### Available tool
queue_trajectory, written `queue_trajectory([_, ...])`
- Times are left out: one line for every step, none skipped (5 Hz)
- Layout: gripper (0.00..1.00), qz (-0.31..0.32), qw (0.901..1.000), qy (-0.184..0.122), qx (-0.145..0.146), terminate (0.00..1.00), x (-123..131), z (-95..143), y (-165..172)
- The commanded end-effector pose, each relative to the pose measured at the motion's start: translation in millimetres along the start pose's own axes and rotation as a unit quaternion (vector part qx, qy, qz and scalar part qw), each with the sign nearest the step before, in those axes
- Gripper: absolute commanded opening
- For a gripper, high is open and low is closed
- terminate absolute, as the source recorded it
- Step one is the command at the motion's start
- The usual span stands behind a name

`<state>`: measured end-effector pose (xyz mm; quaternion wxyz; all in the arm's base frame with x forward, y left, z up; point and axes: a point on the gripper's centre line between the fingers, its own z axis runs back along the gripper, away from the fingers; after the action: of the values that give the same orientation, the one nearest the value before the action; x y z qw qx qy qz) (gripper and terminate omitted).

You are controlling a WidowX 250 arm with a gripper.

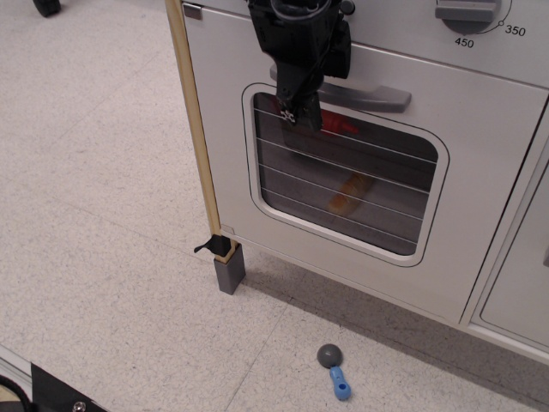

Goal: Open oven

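Note:
The white oven [489, 163] fills the upper right, its door closed. The door has a grey bar handle [373, 95] and a rounded window [360, 206] crossed by thin lines. A grey dial [470, 10] sits at the top edge. My black gripper [319, 86] hangs in front of the handle's left end, turned nearly edge-on. One finger [300, 107] reaches down over the window's top edge, and the other [340, 56] sits above the handle. The jaws look open, with the bar between them. The handle's left tip shows just left of the gripper.
A red object [340, 125] and an orange one [350, 190] show through the window. A wooden corner post [196, 137] with a grey foot [230, 268] bounds the oven's left side. A grey-and-blue toy [334, 369] lies on the floor. A plain cabinet door [525, 283] is at the right.

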<state>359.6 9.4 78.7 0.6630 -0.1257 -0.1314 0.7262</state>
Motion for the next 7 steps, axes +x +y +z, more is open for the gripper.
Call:
queue_trajectory([1.0, 0.014, 0.9999, 0.005, 0.006, 0.0, -0.2, -1.4, 0.5])
queue_trajectory([1.0, -0.004, 0.9994, 0.015, 0.032, 0.0, 3.8, -2.4, 10.7])
queue_trajectory([1.0, -0.019, 0.9987, 0.021, 0.041, 0.0, 9.2, 4.2, 22.7])
queue_trajectory([1.0, -0.042, 0.9967, 0.027, 0.064, 0.0, 22.5, 7.7, 37.1])
queue_trajectory([1.0, -0.072, 0.9953, 0.019, 0.061, 0.0, 35.9, 11.4, 47.3])
queue_trajectory([1.0, -0.087, 0.9943, 0.021, 0.058, 0.0, 43.3, 20.2, 52.0])
queue_trajectory([1.0, -0.123, 0.9911, 0.017, 0.049, 0.0, 43.9, 28.9, 49.7])
